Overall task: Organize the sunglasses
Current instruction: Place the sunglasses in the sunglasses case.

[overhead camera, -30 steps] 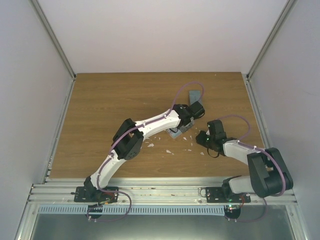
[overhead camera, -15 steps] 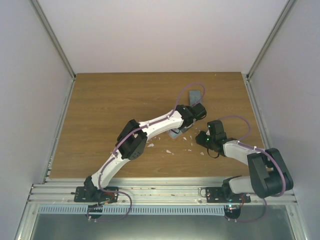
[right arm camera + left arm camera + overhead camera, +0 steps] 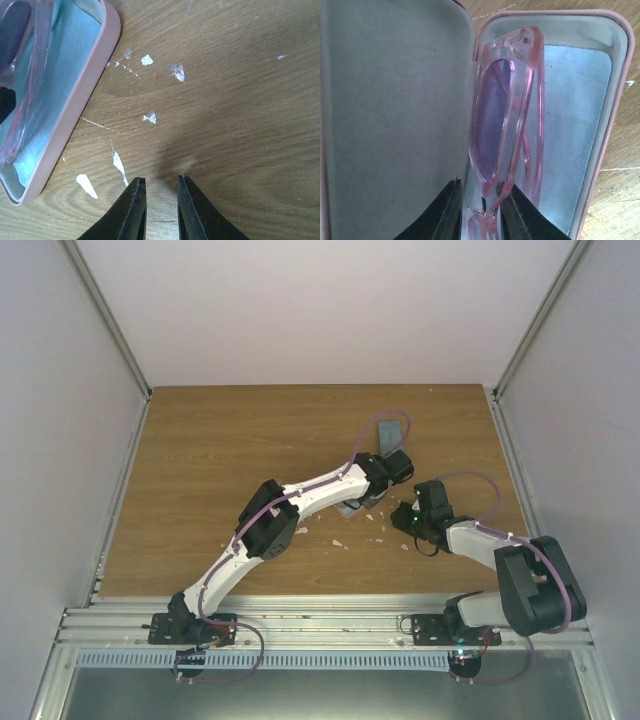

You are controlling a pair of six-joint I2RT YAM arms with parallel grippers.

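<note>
- L gripper [image 3: 484, 187] is down inside the open pink case [image 3: 615, 100], mid-right of the table [image 3: 220, 460].
- Pink glasses [image 3: 507, 125] are in that case, folded and standing on edge, right by the hinge line between lid [image 3: 395, 125] and tray.
- Its black fingers [image 3: 445, 215] sit one each side of the frame's nose bridge, very close. Can't tell if they're clamping or just alongside.
- Blue cloth [image 3: 570, 125] lies flat on the tray floor, to the right of the glasses and partly under them.
- The lid is tipped up on the left with its grey lining facing in, so it walls off that side.
- From overhead the L arm [image 3: 300, 495] and wrist cover most of the case. Only a corner shows, and the glasses are hidden in that view.
- R gripper [image 3: 161, 180] is low over bare wood just right of the case, not touching it. Jaws are a narrow gap apart with nothing between.
- White flecks [image 3: 146, 60] are scattered on the wood between the R gripper and the case rim.
- Grey case [image 3: 392, 430] lies further back on the table, apart from the pink one. The L arm's purple cable [image 3: 375, 420] loops over it in the overhead view.
</note>
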